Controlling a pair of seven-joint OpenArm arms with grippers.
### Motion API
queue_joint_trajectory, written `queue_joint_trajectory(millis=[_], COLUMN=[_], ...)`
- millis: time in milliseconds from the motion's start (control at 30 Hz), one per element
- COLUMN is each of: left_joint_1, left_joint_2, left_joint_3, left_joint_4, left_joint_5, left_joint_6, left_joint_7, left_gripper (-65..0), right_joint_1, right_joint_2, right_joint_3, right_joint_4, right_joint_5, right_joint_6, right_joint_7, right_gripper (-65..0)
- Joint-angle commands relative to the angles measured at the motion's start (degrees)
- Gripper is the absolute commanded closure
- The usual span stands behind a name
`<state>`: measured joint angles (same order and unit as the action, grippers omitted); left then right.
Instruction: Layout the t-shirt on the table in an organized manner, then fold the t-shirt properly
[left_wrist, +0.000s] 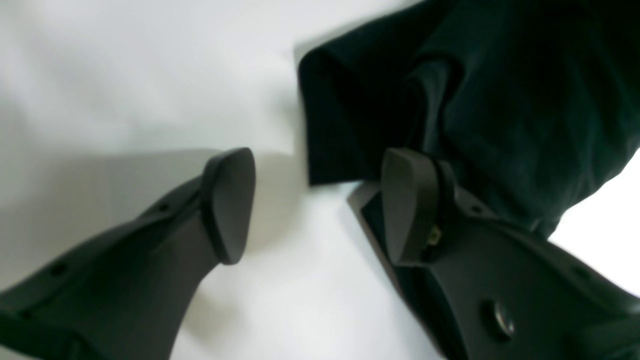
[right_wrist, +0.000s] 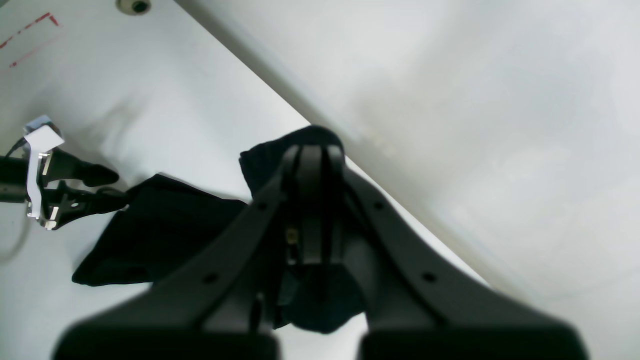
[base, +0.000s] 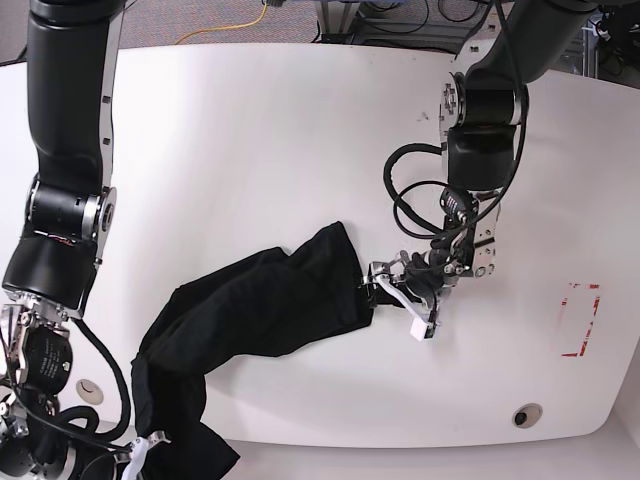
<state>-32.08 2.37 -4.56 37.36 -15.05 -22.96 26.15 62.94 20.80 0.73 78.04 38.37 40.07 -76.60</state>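
1. Left wrist view: the left gripper (left_wrist: 315, 205) has its jaws wide apart over the white desk (left_wrist: 125, 75); one jaw sits at a folded edge of the black t-shirt (left_wrist: 500, 100), the other stands clear of the t-shirt on bare desk
2. Right wrist view: the right gripper (right_wrist: 314, 160) has its jaws pinched tight on a bunch of the t-shirt, at the desk edge
3. Base view: the t-shirt lies crumpled in a long band between both grippers, well apart from the red tape outline (base: 580, 320)
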Motion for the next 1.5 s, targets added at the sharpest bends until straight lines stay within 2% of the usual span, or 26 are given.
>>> queue_joint_trajectory(millis=[0,667,1033,1267,1467], left_joint_1=[-2.7,-3.8,-3.8,-3.8,-3.8], left_joint_2=[0.3,4.3,4.3,4.0,2.9], left_joint_3=[0.1,0.1,-0.1,-0.2,-0.3], left_joint_4=[-2.2,-5.1,-4.9,-5.1,-5.1], left_joint_5=[0.1,0.0,-0.1,-0.1,-0.2], left_joint_6=[0.1,0.2,0.4,0.4,0.4], left_joint_7=[0.4,0.4,0.3,-2.6,-2.9], left_gripper=[-37.6,-37.2,-37.2,-37.2,-37.2], right_joint_1=[2.5,2.5,2.4,1.4,0.8], right_joint_2=[0.3,0.4,0.6,0.6,0.7], right_joint_3=[0.3,0.3,0.4,0.5,0.5], right_joint_4=[0.9,0.9,0.9,0.9,2.1], right_joint_5=[0.9,0.8,0.9,0.9,0.9], right_joint_6=[-0.1,-0.1,-0.1,-0.1,-0.1], right_joint_7=[1.7,1.7,1.7,1.7,1.7], right_gripper=[0.0,0.0,0.0,0.0,0.0])
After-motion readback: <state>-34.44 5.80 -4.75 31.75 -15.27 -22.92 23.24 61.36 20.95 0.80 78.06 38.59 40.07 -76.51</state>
